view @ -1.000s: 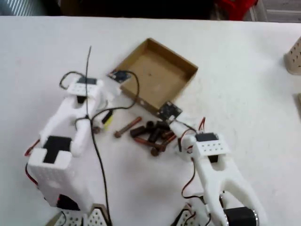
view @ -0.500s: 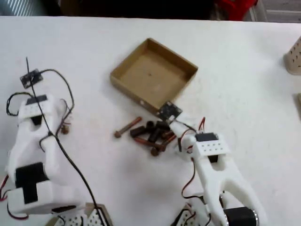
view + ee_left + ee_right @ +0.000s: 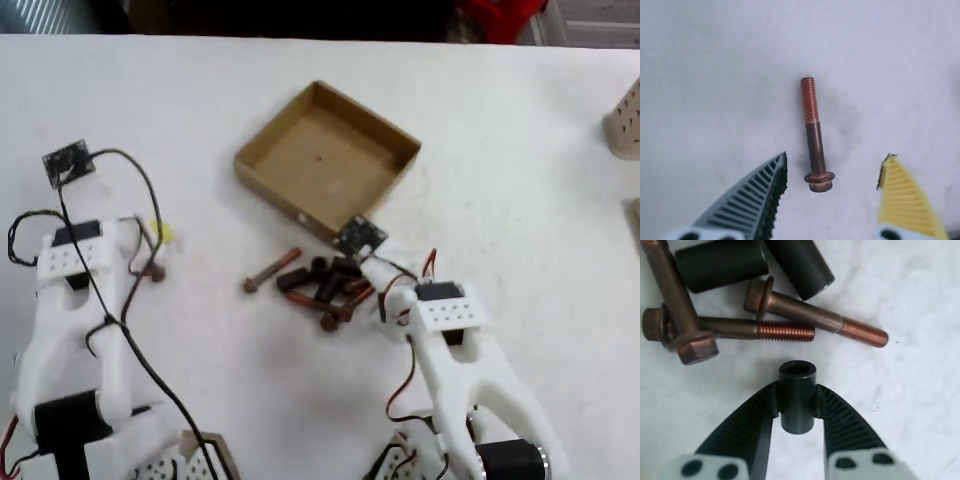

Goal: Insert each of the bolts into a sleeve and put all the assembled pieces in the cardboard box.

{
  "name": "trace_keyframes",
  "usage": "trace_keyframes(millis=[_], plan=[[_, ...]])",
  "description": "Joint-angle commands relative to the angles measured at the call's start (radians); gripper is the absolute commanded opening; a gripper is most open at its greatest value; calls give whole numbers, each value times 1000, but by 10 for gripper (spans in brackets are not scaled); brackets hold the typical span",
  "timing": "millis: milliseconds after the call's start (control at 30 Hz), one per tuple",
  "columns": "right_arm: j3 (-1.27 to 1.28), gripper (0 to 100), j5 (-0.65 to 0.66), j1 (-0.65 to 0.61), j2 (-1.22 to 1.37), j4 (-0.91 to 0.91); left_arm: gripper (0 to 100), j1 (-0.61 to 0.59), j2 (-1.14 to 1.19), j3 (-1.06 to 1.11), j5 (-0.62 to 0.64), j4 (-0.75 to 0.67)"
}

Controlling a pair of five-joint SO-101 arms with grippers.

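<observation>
- Progress check: the shallow brown cardboard box (image 3: 325, 160) has nothing in it, so zero finished pieces have been delivered.
- I can't spot a bolt sitting inside a sleeve anywhere either, so as far as I can tell nothing is assembled yet.
- The right gripper (image 3: 797, 400) is clamped on the sides of a short black cylindrical sleeve (image 3: 798, 375). Its open bore points toward the pile.
- The pile is just past it: three copper-coloured flanged bolts (image 3: 815, 320) overlapping each other, plus four more black sleeves (image 3: 722, 262) right beside them, near the box's front corner.
- The left gripper (image 3: 835, 157) is spread wide with nothing in it. A single copper bolt (image 3: 815, 135) lies flat on the white table (image 3: 520, 200) between its grey and yellow fingers, head end toward the gripper. That spot is well apart from the pile.
- Another lone bolt (image 3: 272, 270) sits just left of the pile.
- My read: we're at the very first pairing. What's left is grabbing that bolt, sliding it into the held sleeve, boxing it, then repeating for the rest.
</observation>
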Motion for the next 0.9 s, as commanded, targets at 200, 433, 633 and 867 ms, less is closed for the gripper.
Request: trace_keyframes(millis=[200,433,633,867], plan=[[-25,18,8,-13,-19,-12,56,16,-50,-46,-756,-40],[-25,18,9,-13,-19,-12,21,64,36,-87,-852,54],[-25,18,9,-13,-19,-12,21,105,325,-299,-847,219],[-25,18,11,-13,-19,-12,20,85,473,-502,-896,373]])
